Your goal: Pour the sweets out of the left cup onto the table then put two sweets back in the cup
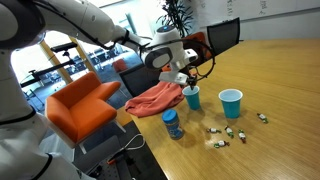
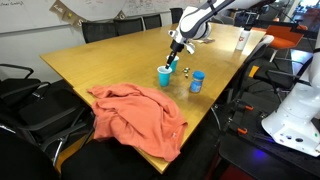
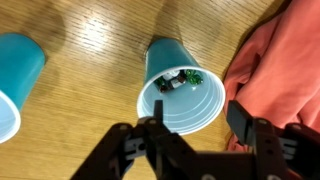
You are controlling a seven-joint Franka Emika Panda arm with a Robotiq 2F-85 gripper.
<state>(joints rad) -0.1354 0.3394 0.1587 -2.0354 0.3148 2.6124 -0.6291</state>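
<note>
At the bottom of the wrist view the gripper hangs with its jaws spread wide and nothing between them. It sits straight above the left cup, a placement that suits dropping sweets in rather than seizing the cup. The cup stands upright in the centre of the frame on the table. It is a tapered deep-teal cup with a pale inner wall, and a couple of greenish and dark sweets lie on its bottom. An orange cloth lies just beside it at the right edge, and the lighter cyan cup is at the far left. In an exterior view, more sweets lie scattered at lower right, probably poured out, near a blue bottle.
</note>
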